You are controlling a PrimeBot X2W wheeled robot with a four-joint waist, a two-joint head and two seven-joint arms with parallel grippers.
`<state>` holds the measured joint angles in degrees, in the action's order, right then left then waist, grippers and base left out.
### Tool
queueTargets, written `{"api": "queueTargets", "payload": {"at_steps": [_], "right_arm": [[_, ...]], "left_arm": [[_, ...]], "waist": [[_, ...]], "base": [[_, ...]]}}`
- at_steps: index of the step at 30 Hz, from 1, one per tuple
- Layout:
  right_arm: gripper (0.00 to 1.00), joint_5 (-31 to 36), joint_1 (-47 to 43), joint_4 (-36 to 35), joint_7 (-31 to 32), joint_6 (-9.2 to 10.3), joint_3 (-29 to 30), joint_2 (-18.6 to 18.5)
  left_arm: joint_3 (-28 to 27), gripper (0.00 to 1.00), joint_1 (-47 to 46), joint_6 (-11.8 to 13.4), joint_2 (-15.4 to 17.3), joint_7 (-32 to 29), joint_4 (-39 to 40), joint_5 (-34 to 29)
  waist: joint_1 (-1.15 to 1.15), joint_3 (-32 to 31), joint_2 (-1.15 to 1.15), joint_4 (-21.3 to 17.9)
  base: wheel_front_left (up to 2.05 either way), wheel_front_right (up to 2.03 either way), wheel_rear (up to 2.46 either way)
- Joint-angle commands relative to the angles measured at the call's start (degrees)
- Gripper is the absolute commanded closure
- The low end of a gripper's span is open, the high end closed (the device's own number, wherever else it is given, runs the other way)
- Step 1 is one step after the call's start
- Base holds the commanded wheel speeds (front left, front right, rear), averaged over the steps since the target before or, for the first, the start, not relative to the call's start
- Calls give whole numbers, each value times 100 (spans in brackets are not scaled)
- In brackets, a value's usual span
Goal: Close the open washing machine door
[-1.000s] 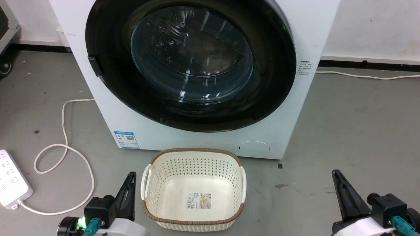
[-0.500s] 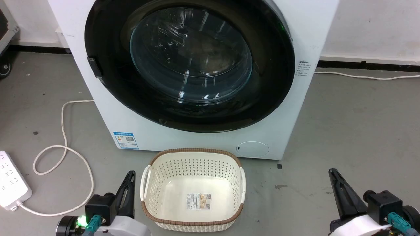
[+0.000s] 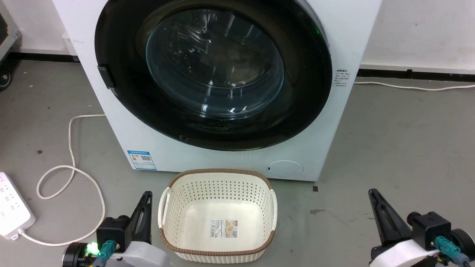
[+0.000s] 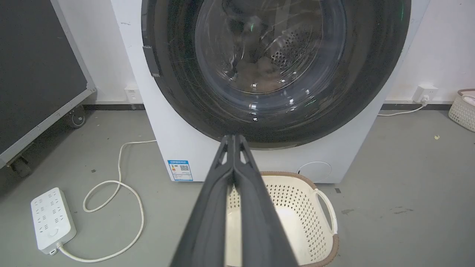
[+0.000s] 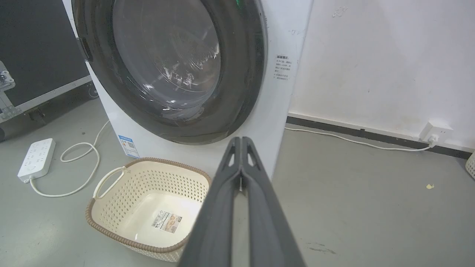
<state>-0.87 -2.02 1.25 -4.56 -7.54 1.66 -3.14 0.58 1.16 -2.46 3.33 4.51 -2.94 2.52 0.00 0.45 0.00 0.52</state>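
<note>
Far left, the white plastic power strip [image 3: 13, 207] and its looped white cord [image 3: 69, 137] lay on the smooth grey floor [image 3: 408, 148], clear of your arms. You had the left gripper [image 3: 148, 194] low beside the basket, its long dark fingers pressed together, nothing held. The cream perforated plastic basket with a brown woven rim [image 3: 217, 172] sat just in front of the boxy white washing machine [image 3: 352, 29], probably for laundry. Above it, the washing machine door [image 3: 304, 92], a glossy black rim round a bulging clear glass bowl, looked flush with the front, so I judged it already shut. Your right gripper [image 3: 372, 192] rested low too, fingers pressed together, empty.
</note>
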Motion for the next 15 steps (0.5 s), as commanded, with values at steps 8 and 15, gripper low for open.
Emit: {"api": "queueTargets", "payload": {"at_steps": [8,15], "right_arm": [[100,43,105,-60,120,4,-43,20],[100,54,129,-76,202,4,-74,21]], "left_arm": [[-29,100,-80,81,-13,-116,91,-94],[-36,100,-89,121,-21,-198,141,-132]], "waist": [[0,-10,0,-11],[0,-18,0,-21]], "base": [[0,0,0],[0,0,0]]}}
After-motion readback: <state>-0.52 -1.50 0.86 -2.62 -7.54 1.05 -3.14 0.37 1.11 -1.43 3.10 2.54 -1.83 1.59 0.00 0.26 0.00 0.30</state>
